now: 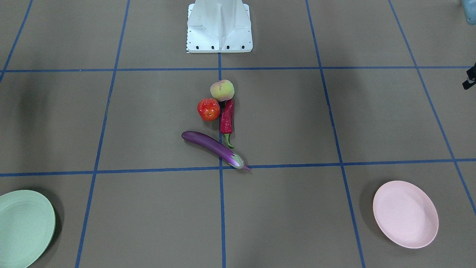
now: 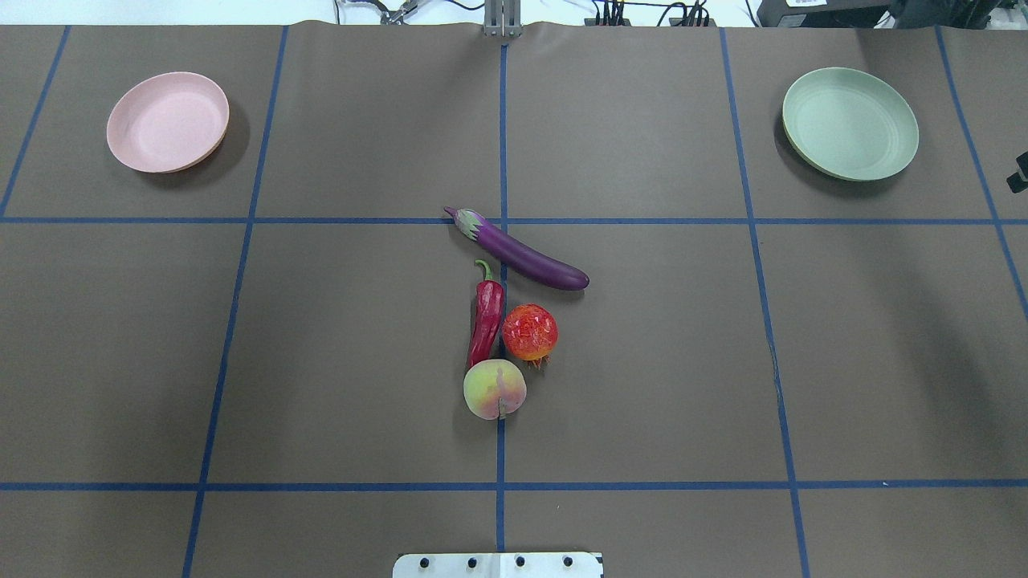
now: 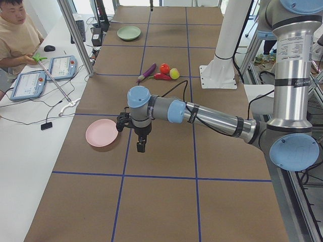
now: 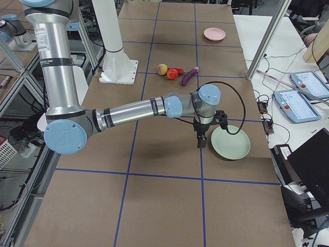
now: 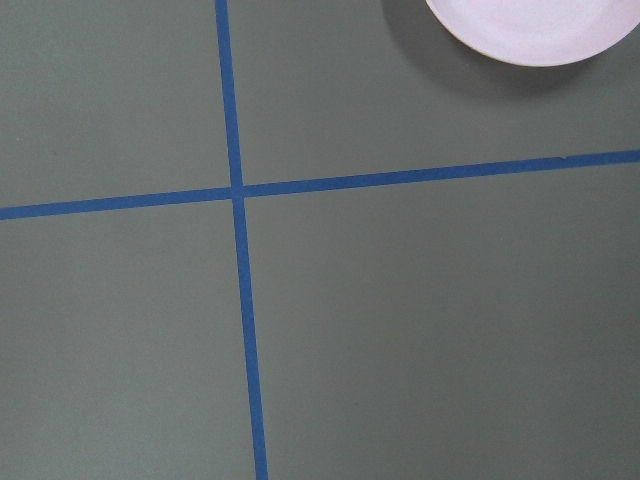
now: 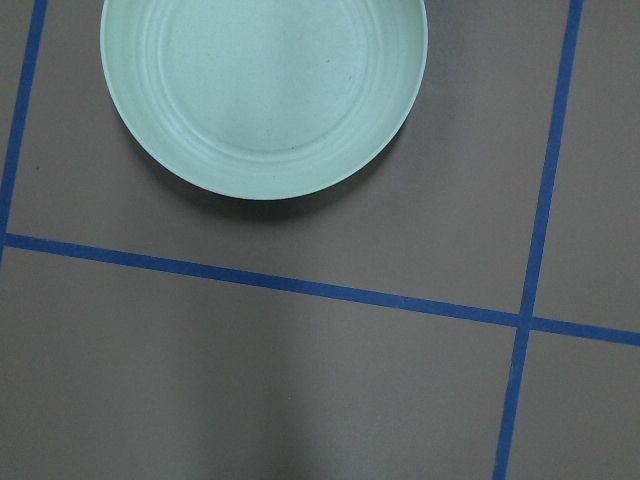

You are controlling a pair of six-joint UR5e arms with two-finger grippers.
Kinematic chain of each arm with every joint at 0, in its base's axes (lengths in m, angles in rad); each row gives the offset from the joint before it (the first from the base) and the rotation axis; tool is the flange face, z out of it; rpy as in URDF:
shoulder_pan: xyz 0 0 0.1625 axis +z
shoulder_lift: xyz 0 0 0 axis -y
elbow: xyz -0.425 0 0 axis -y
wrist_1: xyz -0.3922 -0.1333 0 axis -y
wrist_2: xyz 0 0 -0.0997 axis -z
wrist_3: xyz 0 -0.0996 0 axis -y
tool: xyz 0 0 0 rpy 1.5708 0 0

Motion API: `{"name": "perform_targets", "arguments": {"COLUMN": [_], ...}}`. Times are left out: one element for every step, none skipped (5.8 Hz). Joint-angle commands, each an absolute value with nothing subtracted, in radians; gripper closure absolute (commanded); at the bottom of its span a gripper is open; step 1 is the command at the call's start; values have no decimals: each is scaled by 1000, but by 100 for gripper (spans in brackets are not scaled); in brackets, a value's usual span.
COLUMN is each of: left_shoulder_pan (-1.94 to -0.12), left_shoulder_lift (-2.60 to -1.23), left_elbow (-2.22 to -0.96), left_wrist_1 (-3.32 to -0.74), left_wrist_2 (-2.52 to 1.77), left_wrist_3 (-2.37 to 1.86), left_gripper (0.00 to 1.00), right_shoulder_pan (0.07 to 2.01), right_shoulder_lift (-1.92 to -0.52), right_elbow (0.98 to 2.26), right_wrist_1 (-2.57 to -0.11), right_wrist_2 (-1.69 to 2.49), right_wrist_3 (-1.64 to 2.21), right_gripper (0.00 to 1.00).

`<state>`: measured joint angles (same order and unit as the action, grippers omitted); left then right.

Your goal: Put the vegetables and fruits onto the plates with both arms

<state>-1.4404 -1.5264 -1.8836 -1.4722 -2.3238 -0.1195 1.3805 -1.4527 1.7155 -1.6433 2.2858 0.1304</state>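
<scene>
**A:** Where's the produce?

**B:** Bunched mid-surface. Seen from overhead, the eggplant lies at 12 o'clock of the bunch. The chili pepper has the red fruit just beside it at 3 o'clock. The peach touches the chili's tip at 6.

**A:** Plates?

**B:** Pink plate out at 10 o'clock, green plate at 2.

**A:** Tools?

**B:** Left tool hangs beside the pink plate, right tool beside the green. Spread or pressed together, I cannot tell.

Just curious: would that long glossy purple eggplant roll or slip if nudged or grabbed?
The long glossy purple eggplant likely rolls sideways, being round-bodied and lying flat. Its shiny skin looks slippery; its slight curve may check rolling.
</scene>
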Motion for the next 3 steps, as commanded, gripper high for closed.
{"name": "perform_targets", "arguments": {"left_shoulder_pan": [-1439, -1439, -1439], "left_shoulder_lift": [-1528, -1528, -1523], "left_elbow": [-1879, -1878, -1876], "left_wrist_1": [-1476, -1476, -1477], "left_wrist_2": [-2324, -2322, -2322], "left_wrist_3": [-118, -120, -115], "left_gripper": [0, 0, 0], "right_shoulder_pan": [1382, 1382, 1381], "right_shoulder_lift": [-1459, -1468, -1470], "right_elbow": [1736, 1741, 1747], "right_wrist_1": [-1643, -1643, -1643], "right_wrist_2": [2281, 2281, 2283], "right_wrist_3": [132, 132, 132], "right_gripper": [0, 0, 0]}}
